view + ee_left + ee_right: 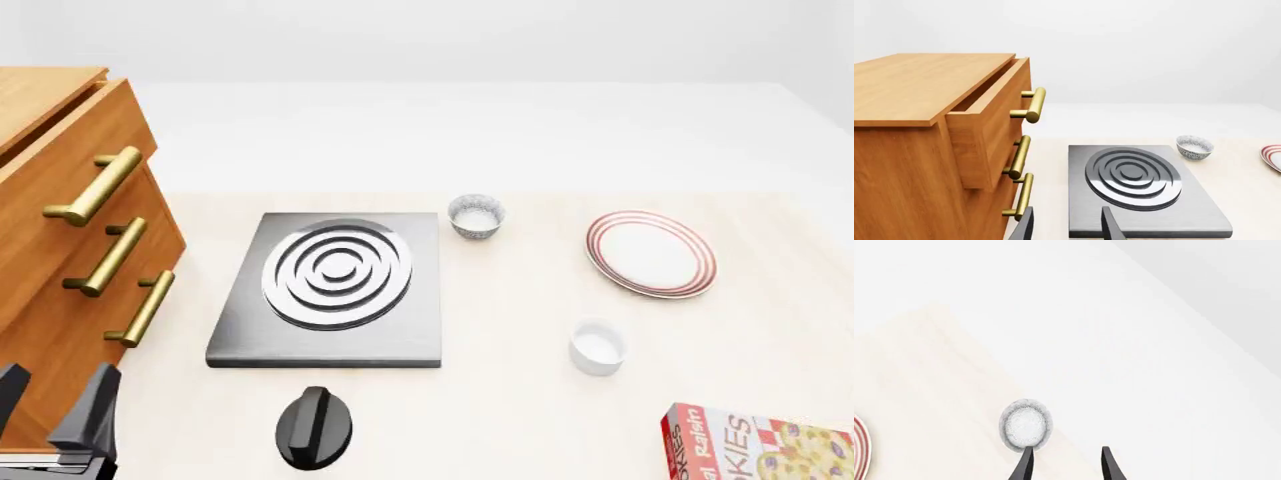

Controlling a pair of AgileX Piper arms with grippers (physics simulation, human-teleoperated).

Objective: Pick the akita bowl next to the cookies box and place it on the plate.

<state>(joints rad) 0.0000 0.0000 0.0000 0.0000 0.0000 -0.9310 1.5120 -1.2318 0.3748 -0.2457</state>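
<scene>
Nothing lifted yet — both pincers, left pincer [1066, 225] and right pincer [1064, 463], gape empty; akita bowl [1026, 425] sits off the plate [650, 253].

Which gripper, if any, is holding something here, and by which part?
Neither. The left gripper and right gripper both have open fingers with nothing between them.

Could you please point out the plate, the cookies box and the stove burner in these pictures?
plate [650, 253], front view, its white centre.
cookies box [755, 446], front view, its printed top face.
stove burner [336, 268], front view, its innermost ring.
</scene>
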